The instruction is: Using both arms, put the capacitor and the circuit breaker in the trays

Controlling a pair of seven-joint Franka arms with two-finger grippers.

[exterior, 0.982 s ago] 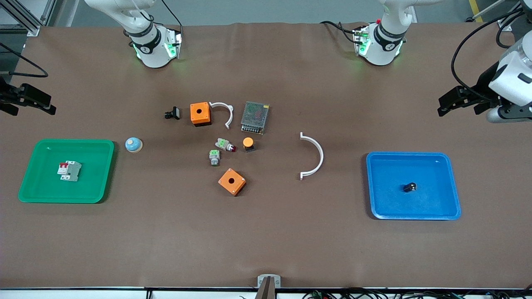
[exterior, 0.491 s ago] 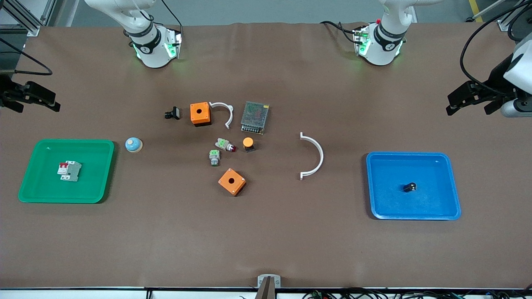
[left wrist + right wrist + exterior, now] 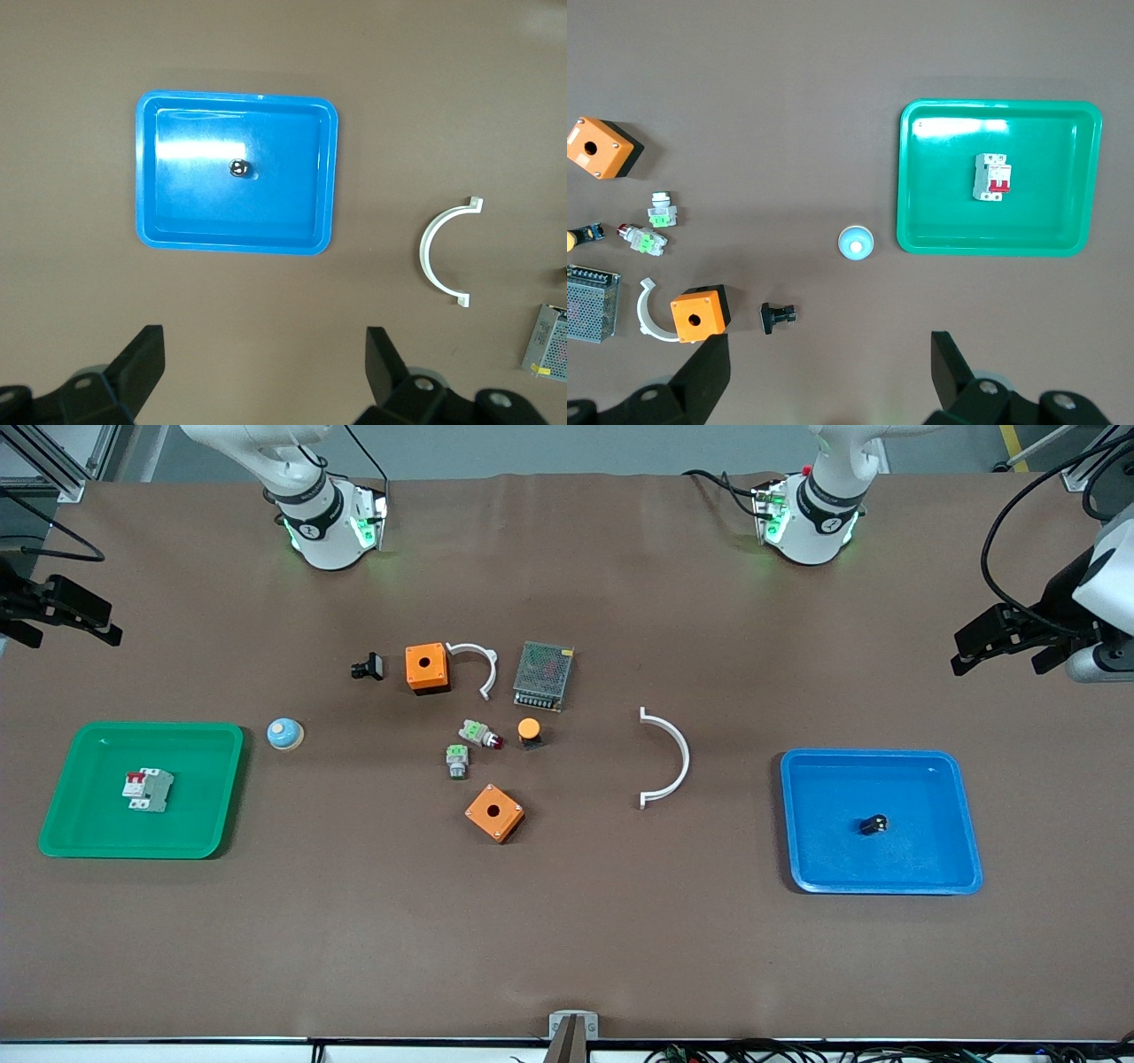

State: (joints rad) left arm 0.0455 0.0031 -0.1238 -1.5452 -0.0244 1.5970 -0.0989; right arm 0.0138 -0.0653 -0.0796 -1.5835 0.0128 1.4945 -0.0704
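Note:
The capacitor [image 3: 873, 825], a tiny black cylinder, lies in the blue tray [image 3: 886, 886] at the left arm's end; it also shows in the left wrist view [image 3: 238, 167]. The circuit breaker [image 3: 147, 790], white-grey with red toggles, lies in the green tray [image 3: 133, 850] at the right arm's end and shows in the right wrist view [image 3: 991, 177]. My left gripper [image 3: 961, 654] is open and empty, high over the table edge beside the blue tray [image 3: 237, 243]. My right gripper [image 3: 108, 627] is open and empty, high over the table edge beside the green tray [image 3: 992, 248].
In the table's middle lie two orange boxes [image 3: 426, 668] [image 3: 494, 812], a mesh power supply [image 3: 543, 675], two grey-green push-buttons [image 3: 457, 760], an orange-capped button [image 3: 529, 731], a black clip part [image 3: 368, 666] and two white half rings [image 3: 671, 757]. A blue-white dome [image 3: 285, 733] sits beside the green tray.
The left gripper has drifted a little outward, toward its own end of the table, and the right one has shifted slightly, both still open. The capacitor, the circuit breaker and the other parts have not moved.

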